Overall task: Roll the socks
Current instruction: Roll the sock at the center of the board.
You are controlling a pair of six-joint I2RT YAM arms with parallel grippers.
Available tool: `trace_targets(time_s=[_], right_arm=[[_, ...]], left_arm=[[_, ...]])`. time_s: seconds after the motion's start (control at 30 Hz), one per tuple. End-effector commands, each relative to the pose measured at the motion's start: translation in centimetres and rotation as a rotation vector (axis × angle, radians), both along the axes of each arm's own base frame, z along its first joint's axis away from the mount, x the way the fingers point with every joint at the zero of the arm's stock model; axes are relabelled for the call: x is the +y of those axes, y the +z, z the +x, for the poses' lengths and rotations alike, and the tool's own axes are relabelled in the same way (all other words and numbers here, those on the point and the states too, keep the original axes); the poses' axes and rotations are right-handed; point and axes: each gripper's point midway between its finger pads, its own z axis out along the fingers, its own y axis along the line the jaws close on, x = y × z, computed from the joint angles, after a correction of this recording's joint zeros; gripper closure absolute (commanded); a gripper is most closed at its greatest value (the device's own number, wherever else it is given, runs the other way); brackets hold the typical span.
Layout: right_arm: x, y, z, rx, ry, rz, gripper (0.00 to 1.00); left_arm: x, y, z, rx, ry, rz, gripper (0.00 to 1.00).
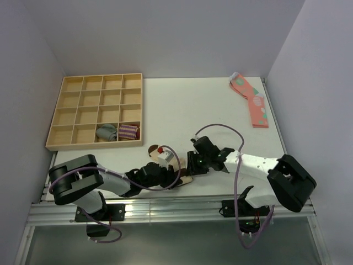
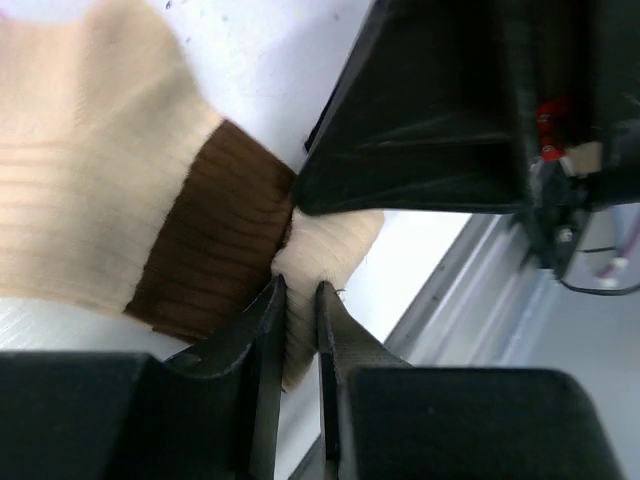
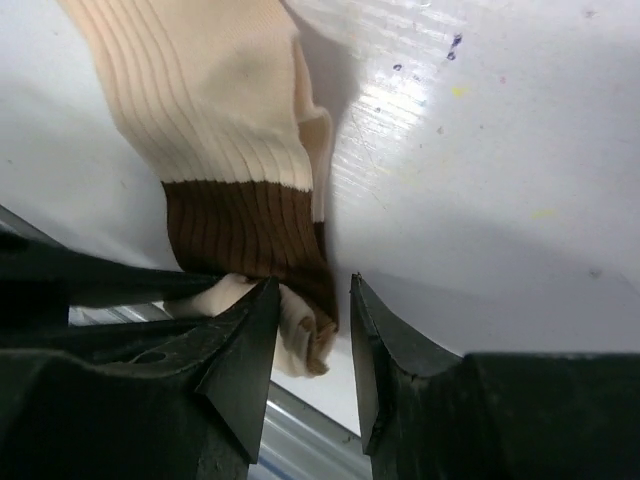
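The beige socks (image 1: 188, 178) with dark brown bands lie at the table's near edge, mostly hidden under both grippers in the top view; a brown toe (image 1: 153, 149) sticks out. My left gripper (image 2: 298, 300) is shut on a fold of beige fabric just beyond the brown cuff band (image 2: 215, 240). In the top view it sits low over the socks (image 1: 175, 175). My right gripper (image 3: 312, 300) is open around the same cuff end (image 3: 245, 225), its left finger (image 3: 240, 340) against the bunched beige fabric and the right finger apart from it. It faces the left gripper (image 1: 180, 181).
A wooden compartment tray (image 1: 94, 144) stands at the back left, holding a grey rolled sock (image 1: 107, 132) and a purple-striped rolled sock (image 1: 128, 131). Pink socks with green spots (image 1: 252, 102) lie at the back right. The metal rail (image 1: 165, 207) runs along the near edge.
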Motion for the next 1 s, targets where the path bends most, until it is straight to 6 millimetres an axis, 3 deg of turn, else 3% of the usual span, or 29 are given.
trace_targets(time_s=[0.0,0.07,0.1,0.17,0.27,0.3,0.33,0.63,0.97], right_arm=[[0.3,1.6,2.6,-0.175,-0.066,0.07,0.58],[1.1,3.5,3.5,-0.259,-0.078,0.153,0.58],[0.6,2.9,3.0,-0.257,-0.08,0.153,0.58],[1.1,4.5,3.5,-0.345,-0.087,0.242,0.57],[1.6,6.8,4.0,-0.456,-0.09,0.351,0.56],[1.2,6.3,3.6,-0.465,-0.087,0.358,0.56],[1.6,7.6,3.6,-0.511,-0.084,0.409,0.55],[2.3,7.8,1.4,-0.603,0.012,0.54,0.52],[3.6,5.4,-1.3,-0.583,0.105,0.53,0.51]], left_arm=[[2.7,-3.4,-2.7,0.226,-0.059,0.06,1.0],[3.6,-3.6,-2.7,0.289,-0.046,0.054,1.0],[4.0,-3.7,-2.6,0.309,-0.038,0.057,1.0],[4.6,-3.9,-2.5,0.356,-0.037,0.076,1.0],[4.5,-3.7,-2.6,0.4,-0.066,0.083,1.0],[4.7,-3.9,-2.8,0.42,-0.07,0.099,1.0],[4.6,-3.7,-2.7,0.434,-0.081,0.095,1.0],[4.9,-4.1,-2.4,0.548,-0.105,0.094,1.0],[4.9,-3.9,-2.2,0.62,-0.132,0.094,1.0]])
